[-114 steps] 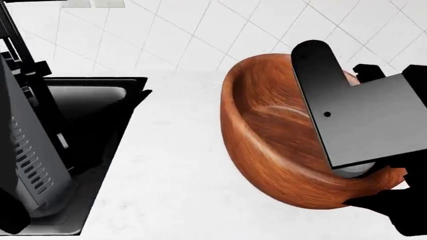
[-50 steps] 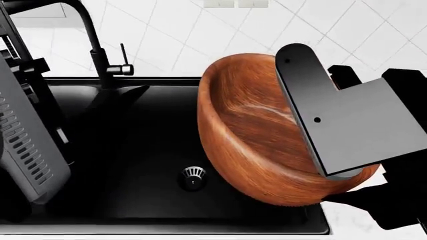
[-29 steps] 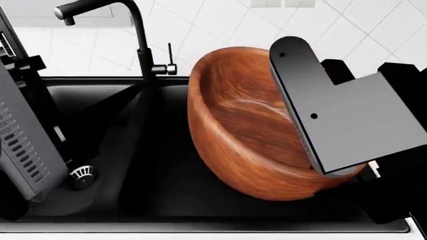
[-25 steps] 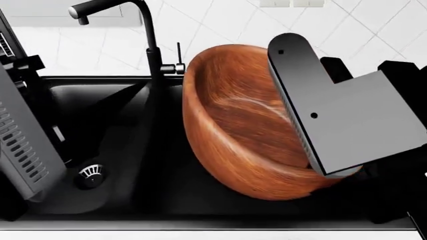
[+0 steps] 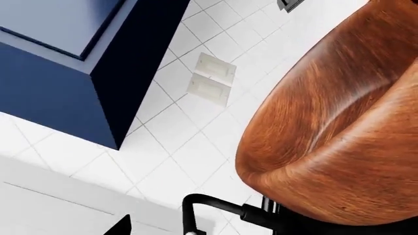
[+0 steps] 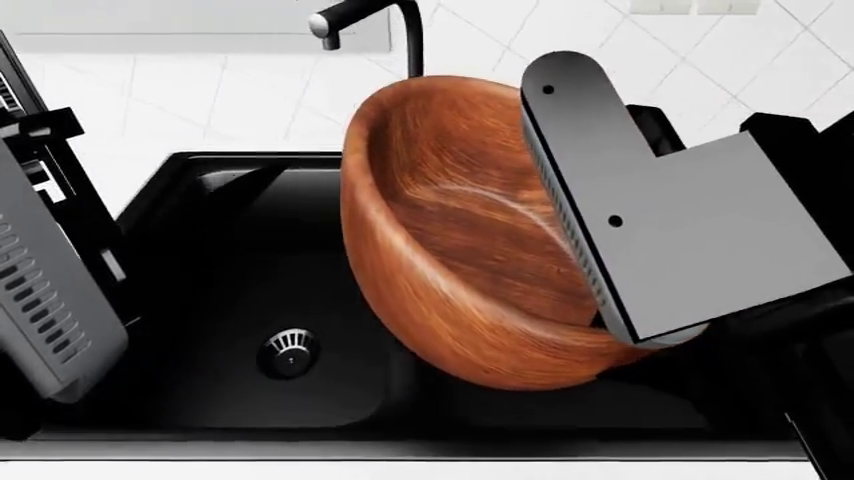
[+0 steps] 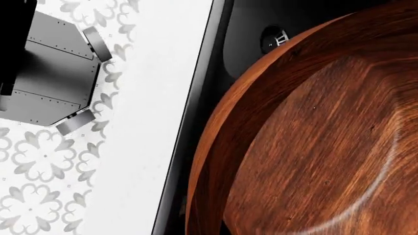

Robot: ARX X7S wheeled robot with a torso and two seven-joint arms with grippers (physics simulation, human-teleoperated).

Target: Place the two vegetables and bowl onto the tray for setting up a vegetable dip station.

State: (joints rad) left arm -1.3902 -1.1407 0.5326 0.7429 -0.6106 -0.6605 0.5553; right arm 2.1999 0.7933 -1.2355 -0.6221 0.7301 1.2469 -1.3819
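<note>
White wall tiles fill the upper part of the head view, and below them a black sink (image 6: 254,300) takes up the lower left and centre of the frame, its drain (image 6: 288,352) showing in the basin and a black faucet (image 6: 380,25) rising at the top edge.

Against that, the bowl (image 6: 454,240) hangs in the centre of the frame, carried on the right arm, tipped steeply so its open side faces the upper right and its rounded base points to the lower left. It is lifted clear of the desk (image 7: 163,122), over the sink rather than on any surface. The right tool (image 6: 607,330) sits at the bowl's right rim, a grey plate of the arm crossing the inside wall; it appears clenched on the rim, though the fingertips themselves are hidden behind the plate. In the left wrist view the bowl's outer wall (image 5: 339,122) fills the right of the frame, well apart from that camera.

The left tool's black pointed finger is seen in the head view, beside the left arm's grey vented housing (image 6: 40,290) at the left edge.

Neither the tray nor the vegetables appear anywhere, so which way the tray lies from the bowl cannot be told; the right arm is plainly the one to set it down
</note>
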